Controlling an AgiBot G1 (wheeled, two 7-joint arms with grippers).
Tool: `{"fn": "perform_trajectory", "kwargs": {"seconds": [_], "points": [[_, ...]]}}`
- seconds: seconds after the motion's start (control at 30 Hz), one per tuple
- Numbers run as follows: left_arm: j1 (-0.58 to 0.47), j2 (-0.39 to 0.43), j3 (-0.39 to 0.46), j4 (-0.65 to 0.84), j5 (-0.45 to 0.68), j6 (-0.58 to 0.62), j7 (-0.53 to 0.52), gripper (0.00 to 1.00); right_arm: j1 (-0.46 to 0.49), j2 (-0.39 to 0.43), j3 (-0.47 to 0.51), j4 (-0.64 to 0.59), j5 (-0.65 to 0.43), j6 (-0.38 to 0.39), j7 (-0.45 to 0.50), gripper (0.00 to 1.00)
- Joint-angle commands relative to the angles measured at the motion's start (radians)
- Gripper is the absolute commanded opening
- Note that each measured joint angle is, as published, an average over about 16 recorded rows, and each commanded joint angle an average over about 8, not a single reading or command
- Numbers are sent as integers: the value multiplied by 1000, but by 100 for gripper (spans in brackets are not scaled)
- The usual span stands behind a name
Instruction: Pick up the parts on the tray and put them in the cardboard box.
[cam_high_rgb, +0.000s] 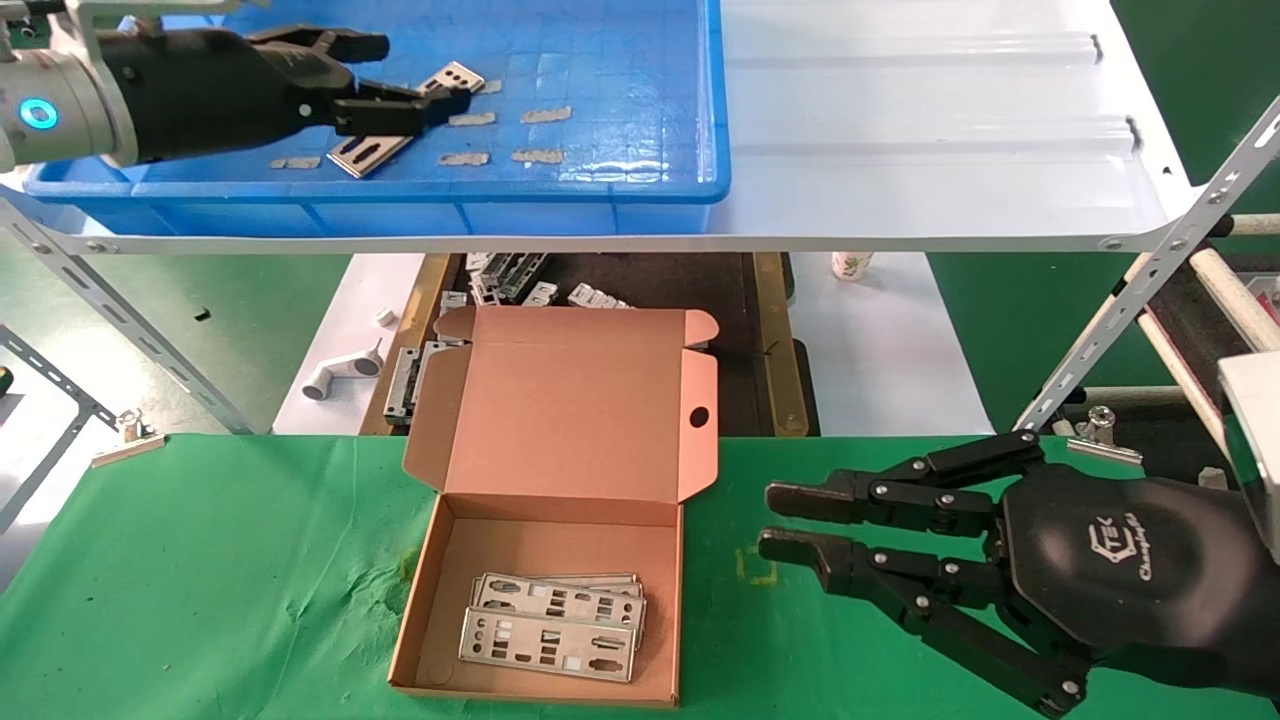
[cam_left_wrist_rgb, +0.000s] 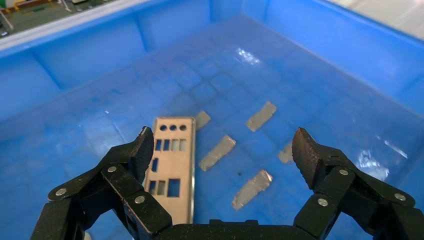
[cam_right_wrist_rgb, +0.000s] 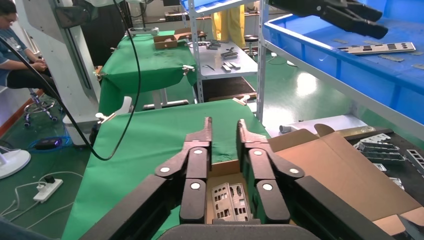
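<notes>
Head view shows a green cloth worktop (cam_high_rgb: 220, 560) below a white glossy shelf (cam_high_rgb: 930, 120). On the shelf sits the tray (cam_high_rgb: 620, 190), a broad bright-blue plastic bin with a gridded floor and tan tape strips (cam_high_rgb: 545, 114). Smaller, the brown corrugated cardboard box (cam_high_rgb: 560, 400) lies open on the worktop, holding flat punched silver plates (cam_high_rgb: 548, 645). One more thin plate (cam_left_wrist_rgb: 170, 165) lies in the tray beneath the left pincer (cam_left_wrist_rgb: 222, 147), fingers spread apart. The right pincer (cam_high_rgb: 785, 520) hovers beside the box, fingers slightly apart, holding nothing.
</notes>
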Motion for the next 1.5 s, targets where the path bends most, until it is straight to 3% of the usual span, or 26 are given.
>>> {"fn": "perform_trajectory", "kwargs": {"seconds": [0.03,0.37,0.5,0.8,0.93,1.5], "points": [[-17,9,7,39,10,12,25,100,0,0,0,0,0,0,0,0],[-54,48,17,157,29,-24,99,96,0,0,0,0,0,0,0,0],[-65,65,24,195,40,-43,100,77,0,0,0,0,0,0,0,0],[-74,101,29,241,48,-143,103,19,0,0,0,0,0,0,0,0],[-70,114,30,249,51,-191,110,2,0,0,0,0,0,0,0,0],[-62,121,30,257,51,-203,123,0,0,0,0,0,0,0,0,0]]}}
